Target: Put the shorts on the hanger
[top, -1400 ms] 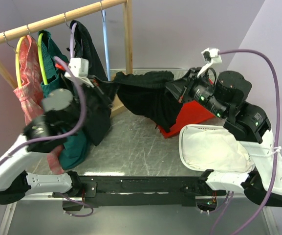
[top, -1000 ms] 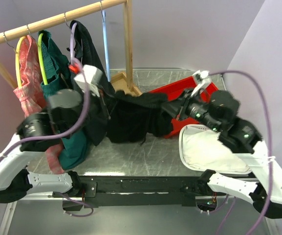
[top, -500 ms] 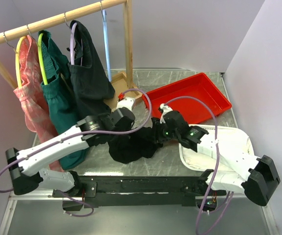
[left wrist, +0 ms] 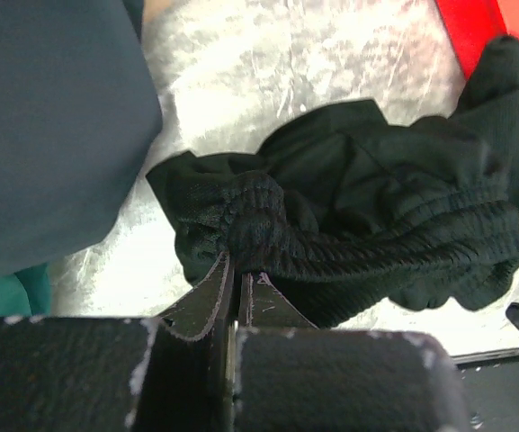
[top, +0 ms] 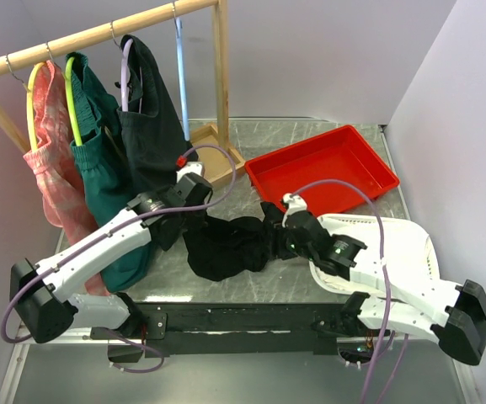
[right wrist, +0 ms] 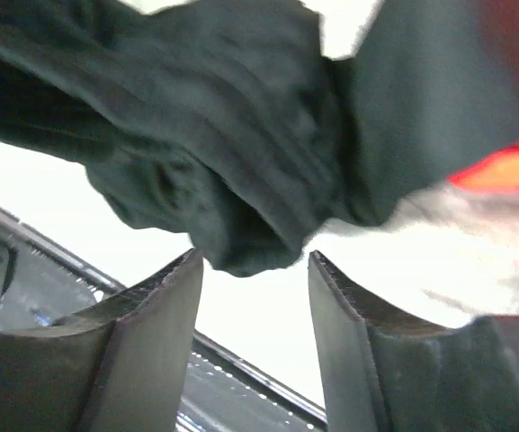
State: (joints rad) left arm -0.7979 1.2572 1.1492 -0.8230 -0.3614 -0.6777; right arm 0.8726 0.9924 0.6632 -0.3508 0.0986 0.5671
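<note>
The black shorts lie crumpled on the metal table near its front edge. My left gripper is shut on the ribbed waistband, pinching it between its fingertips. My right gripper stands open at the right end of the shorts. Its fingers flank a hanging fold of the fabric without clamping it. The light blue hanger hangs bare from the wooden rail at the back, seen edge-on beside the right post.
On the rail hang a pink checked garment, dark green shorts on a yellow-green hanger, and a black garment on a purple hanger. A red tray sits back right. A white basket lies under my right arm.
Both arms brought the shorts down from above the red tray to the table's front. My right gripper opened and let go of the fabric. My left gripper kept its hold.
</note>
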